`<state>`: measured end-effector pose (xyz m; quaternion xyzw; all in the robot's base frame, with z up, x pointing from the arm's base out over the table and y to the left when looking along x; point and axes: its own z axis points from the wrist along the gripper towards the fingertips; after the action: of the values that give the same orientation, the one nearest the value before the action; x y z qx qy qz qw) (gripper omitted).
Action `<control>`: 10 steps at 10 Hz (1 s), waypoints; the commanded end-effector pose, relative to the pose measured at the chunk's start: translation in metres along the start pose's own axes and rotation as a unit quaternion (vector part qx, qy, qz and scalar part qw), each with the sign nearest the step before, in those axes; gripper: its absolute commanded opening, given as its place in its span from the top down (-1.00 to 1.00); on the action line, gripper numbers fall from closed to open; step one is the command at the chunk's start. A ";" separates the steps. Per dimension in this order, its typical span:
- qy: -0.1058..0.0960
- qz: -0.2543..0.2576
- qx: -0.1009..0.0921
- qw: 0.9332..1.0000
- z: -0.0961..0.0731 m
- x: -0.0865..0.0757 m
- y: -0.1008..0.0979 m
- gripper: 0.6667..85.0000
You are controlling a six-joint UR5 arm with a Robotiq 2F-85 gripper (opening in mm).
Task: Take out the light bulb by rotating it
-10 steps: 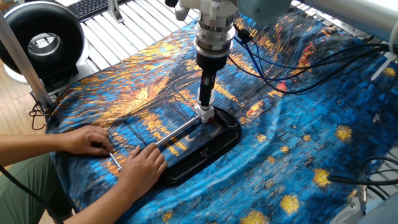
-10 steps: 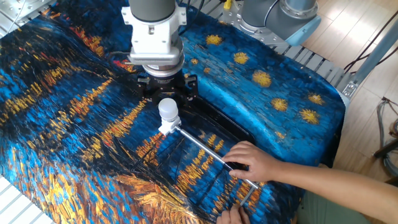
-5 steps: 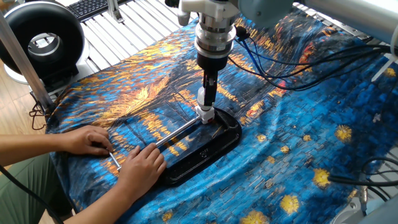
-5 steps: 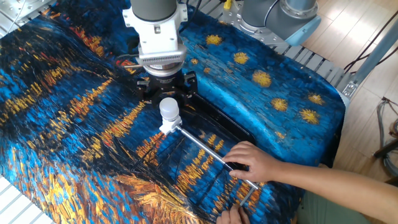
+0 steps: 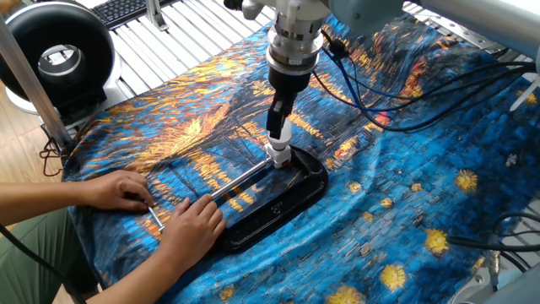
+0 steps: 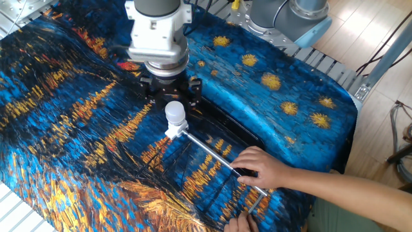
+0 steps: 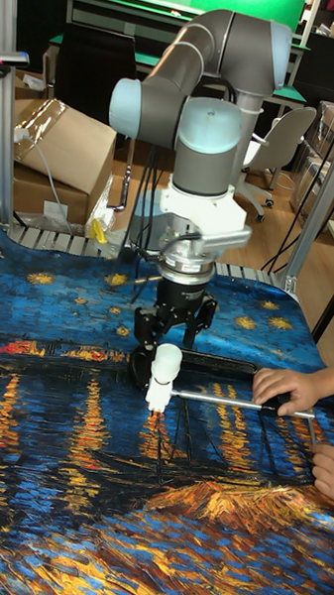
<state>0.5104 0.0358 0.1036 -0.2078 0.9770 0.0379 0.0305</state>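
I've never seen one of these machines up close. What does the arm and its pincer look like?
The arm is made of thick silver-grey tubes with pale blue caps at the joints. A ribbed silver wrist leads to a small black pincer with two chunky fingers. Dark blue cables trail from the wrist.

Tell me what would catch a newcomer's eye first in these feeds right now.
First the swirling blue-and-gold cloth that covers most of the table. At its middle the gripper stands around the white light bulb, which sits upright in its socket at the end of a black tray. A person's hand steadies the metal rod that runs out from the socket.
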 end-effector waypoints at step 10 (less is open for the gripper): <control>-0.001 0.151 -0.006 0.988 0.010 -0.005 0.001 -0.30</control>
<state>0.5127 0.0354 0.0941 -0.0758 0.9959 0.0426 0.0241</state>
